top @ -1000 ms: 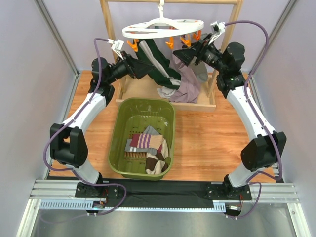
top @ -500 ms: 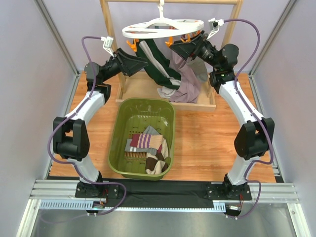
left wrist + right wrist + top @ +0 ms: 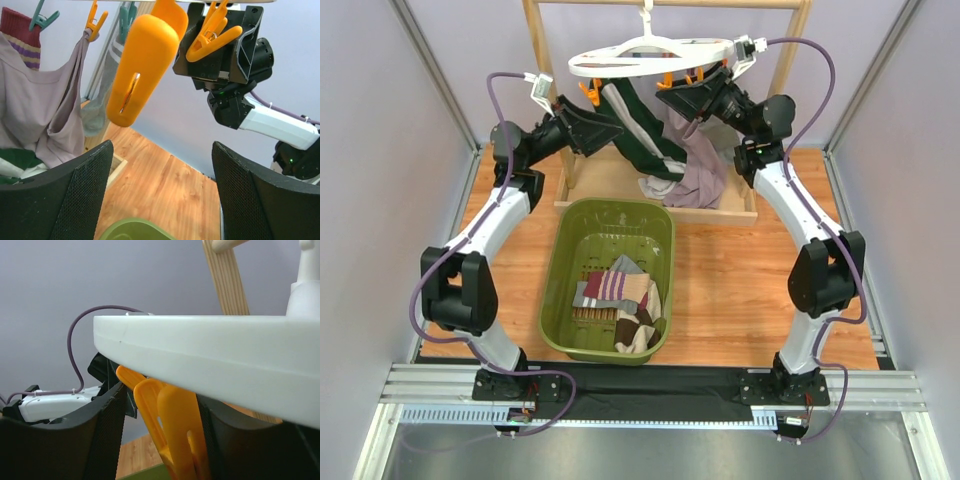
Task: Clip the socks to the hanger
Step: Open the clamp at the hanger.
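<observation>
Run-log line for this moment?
left gripper open near orange clip | right gripper straddling second orange clip, grip unclear | socks on hanger | more in basket

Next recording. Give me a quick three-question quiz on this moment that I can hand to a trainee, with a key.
1. True or false: some socks lie in the olive-green basket.
2. In the right wrist view, what sits between the fingers of the right gripper? A) an orange clip B) a sock C) nothing
3. Short answer: which gripper has its fingers wide apart and touching nothing?

Key: 1 true. 2 A. 3 the left gripper.
</observation>
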{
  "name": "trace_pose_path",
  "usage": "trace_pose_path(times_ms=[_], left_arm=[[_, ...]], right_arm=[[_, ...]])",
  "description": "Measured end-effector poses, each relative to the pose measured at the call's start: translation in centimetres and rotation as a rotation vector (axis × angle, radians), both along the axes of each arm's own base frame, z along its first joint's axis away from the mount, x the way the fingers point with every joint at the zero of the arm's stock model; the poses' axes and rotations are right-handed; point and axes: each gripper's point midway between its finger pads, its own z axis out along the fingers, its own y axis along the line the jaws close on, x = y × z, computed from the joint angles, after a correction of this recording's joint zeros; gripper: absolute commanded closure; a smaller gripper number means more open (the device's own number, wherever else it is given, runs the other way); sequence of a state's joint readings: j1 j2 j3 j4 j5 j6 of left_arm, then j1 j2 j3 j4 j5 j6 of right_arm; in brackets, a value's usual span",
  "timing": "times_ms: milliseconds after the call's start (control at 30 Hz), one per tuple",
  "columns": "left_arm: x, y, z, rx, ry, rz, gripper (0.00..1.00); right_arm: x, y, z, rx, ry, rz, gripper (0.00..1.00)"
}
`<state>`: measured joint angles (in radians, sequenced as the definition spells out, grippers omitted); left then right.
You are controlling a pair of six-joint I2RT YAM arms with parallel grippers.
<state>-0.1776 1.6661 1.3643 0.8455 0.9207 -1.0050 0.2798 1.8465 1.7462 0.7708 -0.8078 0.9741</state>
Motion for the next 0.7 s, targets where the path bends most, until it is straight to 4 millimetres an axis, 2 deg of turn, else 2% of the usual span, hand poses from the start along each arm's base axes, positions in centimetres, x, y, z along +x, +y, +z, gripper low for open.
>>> trace_pose_path(times_ms=[133,167,233,300,467,533,567,700], left_arm=[[-0.2,-1.5,0.5,0.018,-0.016,-0.003,0.13],[-0.4,-2.0,1.0,0.025,-0.028,-0.007,0.12],[-0.7,-2.8,2.6,0.032,-0.064,-0.006,0.12],[-1.2,-3.4,4.4,0.032,-0.106,-0.005,0.12],[-1.2,-3.0,8.5,0.022,-0.16,0.035,0.11],[-1.0,-3.0,9.8,0.017,-0.17,0.039,0.09],[-0.9,-3.1,10.1,0.017,-0.173,0.039,0.06],[0.2,-4.2,9.7,0.051,-0.143,0.043,0.05]], right_arm=[[-0.1,0.2,-0.2,0.005,0.011,0.021,0.55],[-0.1,0.2,-0.2,0.006,0.012,0.024,0.63],[-0.3,0.3,-0.1,0.008,0.009,0.031,0.66],[-0.3,0.3,-0.1,0.009,0.006,0.032,0.75],[-0.6,0.6,-0.2,0.008,0.023,0.05,0.92],[-0.7,0.6,-0.1,0.008,0.022,0.05,0.95],[-0.6,0.6,-0.1,0.009,0.027,0.047,1.0],[-0.3,0.1,0.0,0.006,0.05,0.029,1.0]])
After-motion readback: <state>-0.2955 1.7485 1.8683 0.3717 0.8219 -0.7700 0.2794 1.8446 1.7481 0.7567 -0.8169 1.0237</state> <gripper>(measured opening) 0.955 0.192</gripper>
